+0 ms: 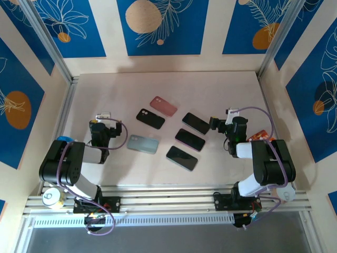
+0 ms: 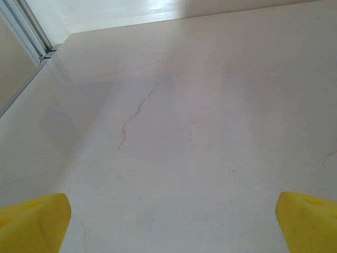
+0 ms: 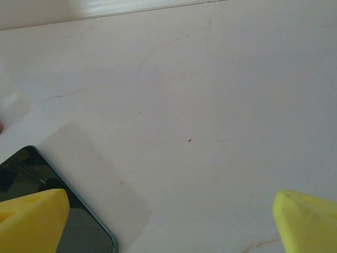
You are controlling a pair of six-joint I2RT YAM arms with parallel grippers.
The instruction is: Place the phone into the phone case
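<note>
So, three phones sit screen-up in a slanted column a bit right of centre on the table (image 1: 221, 89): upper phone (image 1: 196, 123), middle phone (image 1: 190, 139) and lower phone (image 1: 181, 158). They're close together but apart. Left of them are three cases: the pink case (image 1: 164, 106) is farthest back, the black case (image 1: 150, 118) is just beside it, and the grey-blue case (image 1: 143, 144) is nearer the arms. None of the phones is in a case yet, and I honestly can't tell which phone goes with which case.

The right gripper (image 3: 168, 224) is just right of the upper phone, jaws spread wide and gripping nothing. On its wrist cam a dark phone corner (image 3: 31, 168) peeks out next to the left yellow finger (image 3: 34, 219). The left gripper (image 2: 168, 224) is over bare table just left of the grey-blue case, jaws wide apart too, nothing held. Something orange (image 1: 259, 136) lies by the right arm.
</note>
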